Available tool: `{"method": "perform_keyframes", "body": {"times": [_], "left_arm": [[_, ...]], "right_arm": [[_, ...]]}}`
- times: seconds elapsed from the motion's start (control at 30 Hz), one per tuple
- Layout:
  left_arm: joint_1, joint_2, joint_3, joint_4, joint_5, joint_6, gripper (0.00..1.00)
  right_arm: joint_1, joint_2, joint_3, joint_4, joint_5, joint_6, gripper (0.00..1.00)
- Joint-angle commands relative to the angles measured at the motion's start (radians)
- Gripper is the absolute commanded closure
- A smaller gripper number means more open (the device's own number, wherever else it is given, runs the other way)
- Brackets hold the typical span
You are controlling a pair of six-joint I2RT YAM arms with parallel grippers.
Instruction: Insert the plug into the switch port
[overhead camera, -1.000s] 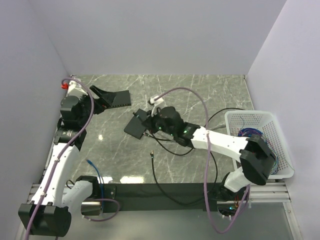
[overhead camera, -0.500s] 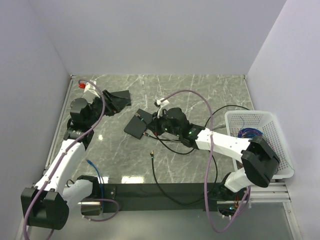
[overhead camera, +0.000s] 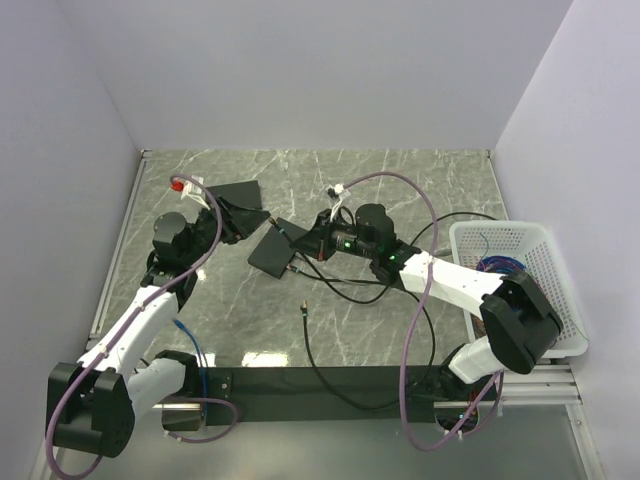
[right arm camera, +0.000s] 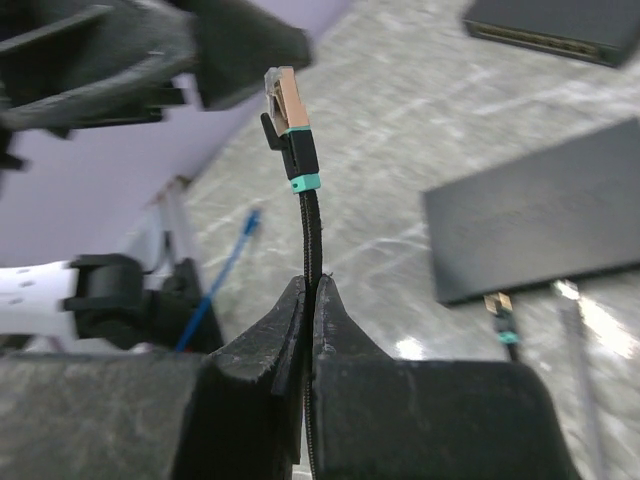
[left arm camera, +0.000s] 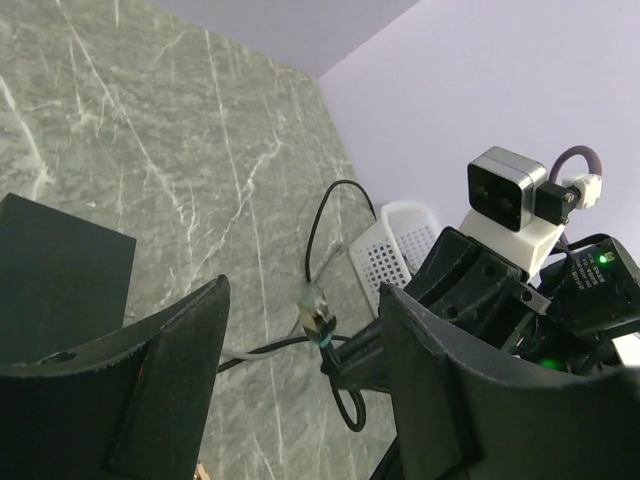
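My right gripper (overhead camera: 312, 240) (right arm camera: 310, 282) is shut on a thin black cable just below the plug (right arm camera: 283, 95), a gold-tinted tip with a teal band. It holds the plug up above the table; the plug also shows in the left wrist view (left arm camera: 315, 305) and the top view (overhead camera: 284, 227). The switch (overhead camera: 240, 192) (right arm camera: 550, 25), a flat black box, shows a row of sockets along its edge; its corner shows in the right wrist view (left arm camera: 50, 260). My left gripper (overhead camera: 238, 225) (left arm camera: 303, 290) is open and empty, just in front of the switch and facing the plug.
A second flat black box (overhead camera: 272, 250) (right arm camera: 540, 225) lies under the right gripper, with another teal-banded plug (right arm camera: 497, 305) at its edge. A loose cable end (overhead camera: 301, 309) lies mid-table. A blue cable (overhead camera: 190, 335) is near left. A white basket (overhead camera: 510, 240) stands right.
My left gripper has swung from the switch's far-left end round to its near side, towards the right gripper. The right wrist has drawn back to the right and the plug now points towards the left gripper.
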Motion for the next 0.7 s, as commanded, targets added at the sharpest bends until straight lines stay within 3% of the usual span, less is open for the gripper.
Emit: {"method": "perform_keyframes", "body": {"times": [0.0, 0.23, 0.47, 0.67], "left_arm": [[-0.004, -0.029, -0.011, 0.128, 0.018, -0.021, 0.33], [-0.008, -0.026, -0.025, 0.157, 0.021, -0.034, 0.37], [-0.015, -0.041, -0.033, 0.159, 0.027, -0.030, 0.52], [-0.016, -0.047, -0.034, 0.153, 0.030, -0.021, 0.59]], "right_arm": [[-0.003, -0.015, 0.000, 0.153, -0.113, 0.074, 1.00], [-0.003, 0.017, 0.014, 0.200, -0.159, 0.120, 1.00], [-0.009, 0.047, 0.017, 0.239, -0.175, 0.158, 1.00], [-0.018, 0.078, 0.019, 0.293, -0.196, 0.212, 1.00]]}}
